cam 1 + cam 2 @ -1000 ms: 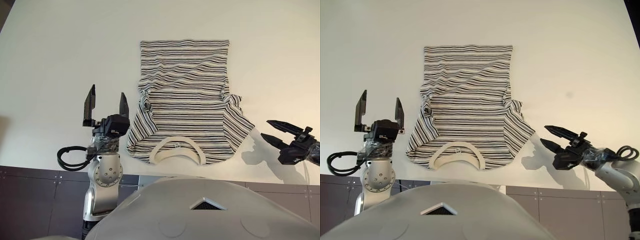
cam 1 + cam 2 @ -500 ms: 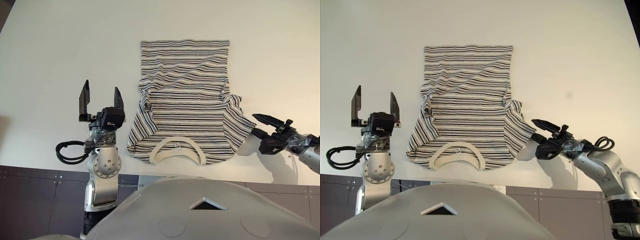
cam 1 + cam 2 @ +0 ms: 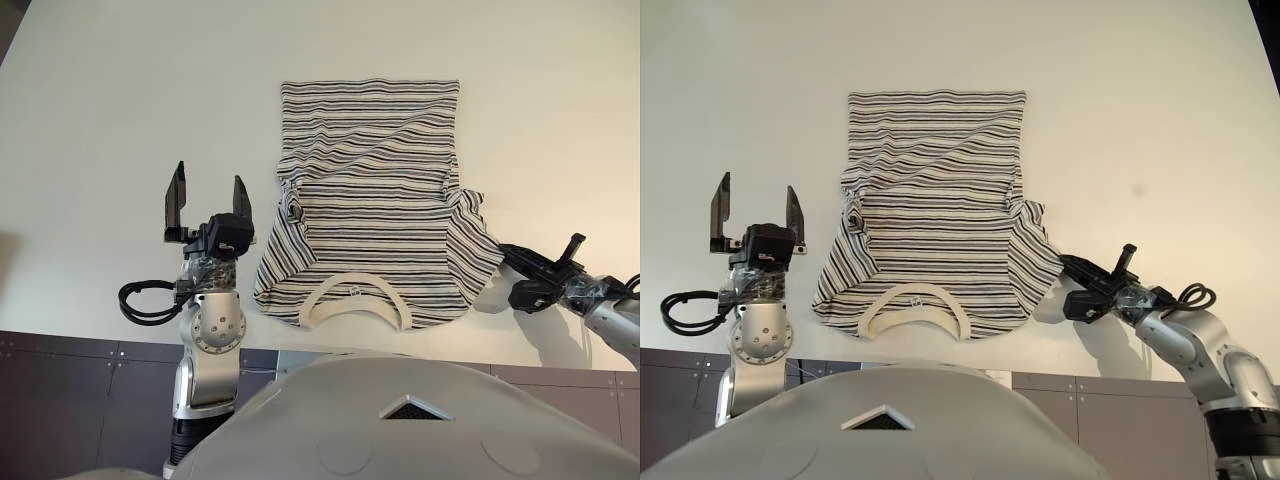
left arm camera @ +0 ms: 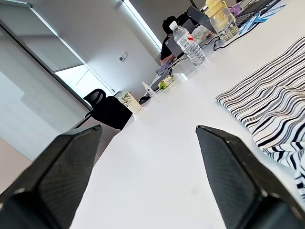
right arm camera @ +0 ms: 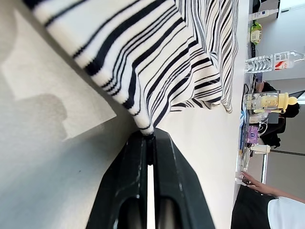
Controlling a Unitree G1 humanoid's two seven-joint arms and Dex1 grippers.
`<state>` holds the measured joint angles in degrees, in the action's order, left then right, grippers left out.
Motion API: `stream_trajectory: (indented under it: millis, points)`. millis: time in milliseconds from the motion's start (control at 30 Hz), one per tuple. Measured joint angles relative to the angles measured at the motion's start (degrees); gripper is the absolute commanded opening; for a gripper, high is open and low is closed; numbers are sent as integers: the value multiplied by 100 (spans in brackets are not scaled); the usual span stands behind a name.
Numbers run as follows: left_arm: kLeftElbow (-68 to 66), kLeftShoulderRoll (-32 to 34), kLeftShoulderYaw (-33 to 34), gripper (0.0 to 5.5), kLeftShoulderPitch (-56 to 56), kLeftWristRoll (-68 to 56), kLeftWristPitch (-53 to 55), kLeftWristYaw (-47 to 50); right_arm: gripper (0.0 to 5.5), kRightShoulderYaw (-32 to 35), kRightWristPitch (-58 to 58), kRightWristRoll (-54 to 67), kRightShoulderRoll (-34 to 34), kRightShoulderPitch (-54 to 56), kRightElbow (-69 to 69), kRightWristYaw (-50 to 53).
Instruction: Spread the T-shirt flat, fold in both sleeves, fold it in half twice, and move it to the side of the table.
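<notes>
Striped T-shirt point(image 3: 370, 190) flat on white table point(image 3: 120, 100). Right gripper point(image 5: 148, 135) pinched closed, seemingly on right sleeve point(image 3: 478, 240) edge. Left gripper point(image 3: 209, 182) spread wide beside left sleeve point(image 3: 275, 262), apart.

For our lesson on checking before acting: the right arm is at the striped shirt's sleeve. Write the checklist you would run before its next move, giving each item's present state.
1. Right gripper jaws shut on the right sleeve hem: ok.
2. Left gripper jaws open, apart from the T-shirt: ok.
3. T-shirt body lying flat: not ok, creases cross its middle.
4. Left sleeve folded in neatly: cannot tell, cloth is bunched there.
</notes>
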<state>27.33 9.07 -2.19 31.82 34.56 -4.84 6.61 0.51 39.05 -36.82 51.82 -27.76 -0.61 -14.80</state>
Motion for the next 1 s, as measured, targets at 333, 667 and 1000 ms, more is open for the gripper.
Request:
stream_trajectory:
  millis: [333, 667, 1000]
  points:
    - [-15, -65, -24, 365, 86, 3, 0, 77, 12, 502, 554, -6, -369, -132, 457, 1228]
    - [-199, 100, -8, 365, -109, -68, -1, -49, 12, -150, 614, -19, -1040, 99, 1234, 1046]
    - [-469, 616, 142, 365, -359, -429, -59, -490, 90, -995, 101, -523, -1592, 527, 847, 898]
